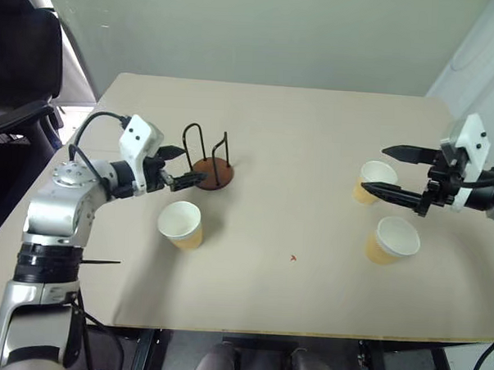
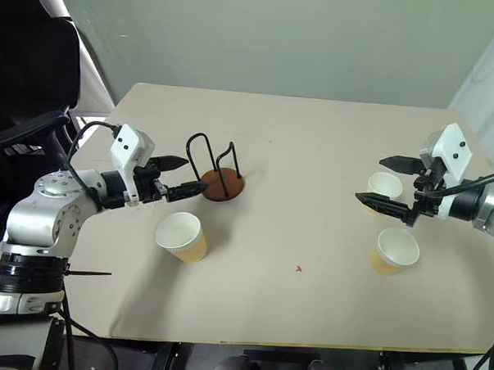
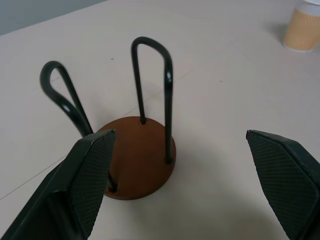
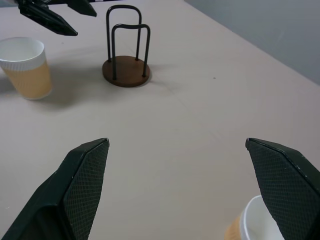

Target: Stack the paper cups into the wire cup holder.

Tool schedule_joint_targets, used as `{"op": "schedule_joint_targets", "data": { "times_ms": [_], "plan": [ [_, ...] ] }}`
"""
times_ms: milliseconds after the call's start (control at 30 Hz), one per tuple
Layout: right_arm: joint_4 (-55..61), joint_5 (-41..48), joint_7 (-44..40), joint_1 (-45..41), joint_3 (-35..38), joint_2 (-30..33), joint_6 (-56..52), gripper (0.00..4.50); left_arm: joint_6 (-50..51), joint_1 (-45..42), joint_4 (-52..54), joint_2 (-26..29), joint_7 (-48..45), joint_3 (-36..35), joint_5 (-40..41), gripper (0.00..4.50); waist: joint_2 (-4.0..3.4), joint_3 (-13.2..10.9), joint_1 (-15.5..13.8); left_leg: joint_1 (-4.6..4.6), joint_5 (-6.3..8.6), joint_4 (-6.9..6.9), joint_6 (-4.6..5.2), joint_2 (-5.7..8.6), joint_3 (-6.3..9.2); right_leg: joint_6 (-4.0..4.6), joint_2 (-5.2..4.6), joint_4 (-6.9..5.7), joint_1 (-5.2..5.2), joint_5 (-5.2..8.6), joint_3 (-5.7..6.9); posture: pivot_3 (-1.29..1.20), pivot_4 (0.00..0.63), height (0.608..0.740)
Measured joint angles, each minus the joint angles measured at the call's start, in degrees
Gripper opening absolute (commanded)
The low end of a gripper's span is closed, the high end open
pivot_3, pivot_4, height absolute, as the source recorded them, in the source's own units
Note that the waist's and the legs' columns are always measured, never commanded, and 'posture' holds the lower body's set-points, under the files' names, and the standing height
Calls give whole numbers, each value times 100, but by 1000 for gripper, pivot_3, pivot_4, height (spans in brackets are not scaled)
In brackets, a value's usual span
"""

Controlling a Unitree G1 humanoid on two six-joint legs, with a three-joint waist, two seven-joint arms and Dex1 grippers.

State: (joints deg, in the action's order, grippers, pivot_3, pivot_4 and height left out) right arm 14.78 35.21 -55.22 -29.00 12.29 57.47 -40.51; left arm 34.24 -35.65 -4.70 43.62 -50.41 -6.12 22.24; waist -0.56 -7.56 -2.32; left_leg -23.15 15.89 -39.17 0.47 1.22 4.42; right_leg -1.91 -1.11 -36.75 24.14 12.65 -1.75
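**Beige table, three cups standing, holder unfilled**

From the head views we see a beige table against a pale green wall, a dark chair at ten o'clock. The wire cup holder stands left of centre, the left gripper just beside it, fingers apart, empty. One paper cup sits at the holder's seven o'clock — two more by the right gripper, likewise spread, holding nothing.

Left wrist view: holder between black fingers.

Right wrist view: holder across the tabletop.
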Motion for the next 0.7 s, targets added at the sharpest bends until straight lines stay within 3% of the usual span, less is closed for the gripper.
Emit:
{"op": "schedule_joint_targets", "data": {
  "times_ms": [700],
  "plan": [
    [89, -2, 14, 35, 12, 112, -8, 4500, -260, -538, -739, -433, 209, 471, -543, 4483, 0, 0, 3, 1, -1, -1, -1, 0, 0, 0, 0, -3, -1, 0, 0, 0, 150, 740]
  ]
}}
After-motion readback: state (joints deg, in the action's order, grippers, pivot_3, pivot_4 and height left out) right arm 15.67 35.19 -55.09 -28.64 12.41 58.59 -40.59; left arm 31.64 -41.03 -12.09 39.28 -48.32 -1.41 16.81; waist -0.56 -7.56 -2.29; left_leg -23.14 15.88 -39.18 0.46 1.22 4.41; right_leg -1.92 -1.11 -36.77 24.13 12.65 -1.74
